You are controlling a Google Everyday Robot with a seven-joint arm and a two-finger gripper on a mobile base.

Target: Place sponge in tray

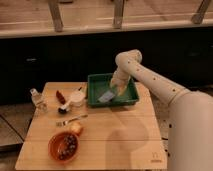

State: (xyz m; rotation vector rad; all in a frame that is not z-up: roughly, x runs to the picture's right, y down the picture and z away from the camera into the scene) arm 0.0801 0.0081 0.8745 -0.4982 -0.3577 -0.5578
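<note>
The green tray (95, 90) sits at the back middle of the wooden table. The pale blue-grey sponge (106, 96) is inside the tray, tilted, right at the tip of my gripper (112, 92). My white arm reaches in from the right and comes down over the tray's right half. The gripper is low inside the tray, touching or almost touching the sponge.
An orange bowl (63, 146) with dark contents stands at the front left, a small yellow-orange lump (76, 129) and a fork (70, 120) beside it. A white cup (77, 98), a brush and a clear bottle (36, 98) stand at the left. A dark counter runs behind the table.
</note>
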